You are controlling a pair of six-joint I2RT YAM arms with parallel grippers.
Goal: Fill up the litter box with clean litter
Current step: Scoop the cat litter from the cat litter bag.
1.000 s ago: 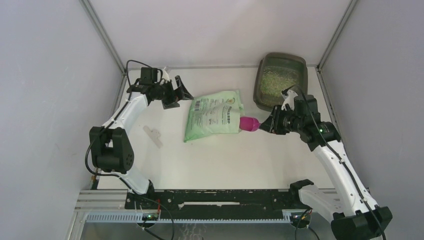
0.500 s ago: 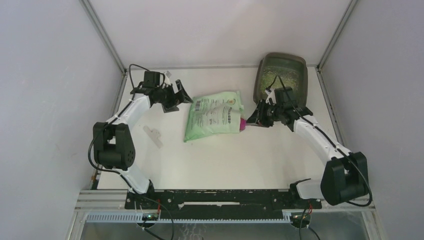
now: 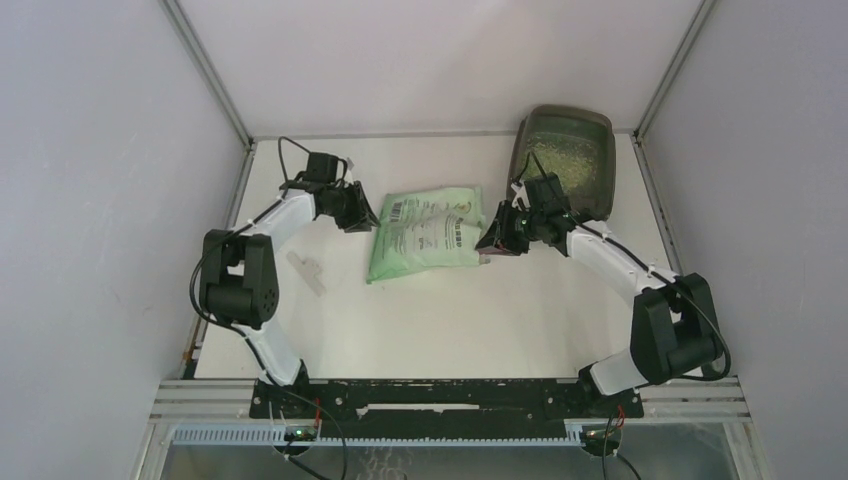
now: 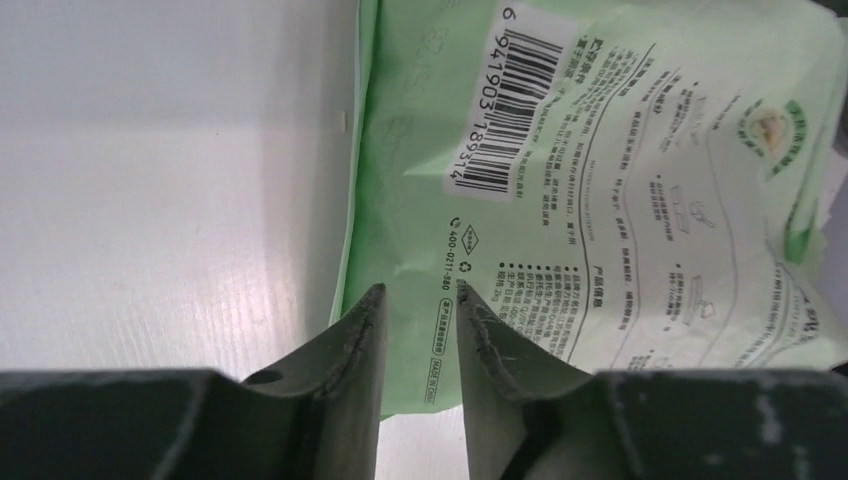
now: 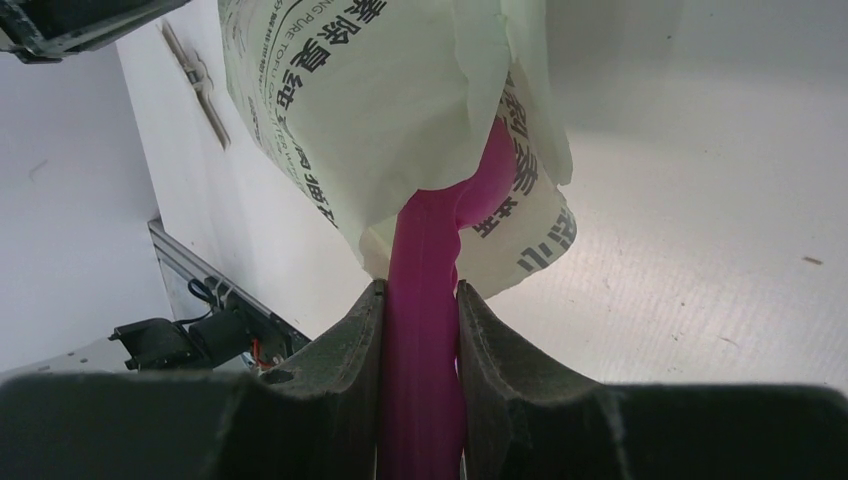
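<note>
The litter box (image 3: 521, 172), a dark tray, stands at the back right with pale clean litter (image 3: 570, 158) inside. The green printed bag (image 3: 428, 232) lies flat mid-table. My right gripper (image 3: 492, 243) is at the bag's right end, shut on the handle of the magenta scoop (image 5: 425, 250). The scoop's bowl is hidden inside the bag's opening (image 5: 470, 120). My left gripper (image 3: 367, 218) is at the bag's left edge. In the left wrist view the left gripper (image 4: 420, 292) has a narrow gap between its jaws, over the flat, uncreased corner of the bag (image 4: 600, 200).
A clear plastic strip (image 3: 305, 270) lies on the table left of the bag. Grey enclosure walls close in the left, right and back sides. The black mounting rail (image 3: 450, 395) runs along the near edge.
The right arm pushed the scoop leftward, so its bowl went into the bag's opening. The left gripper moved down toward the bag's corner and its jaws narrowed from wide open.
</note>
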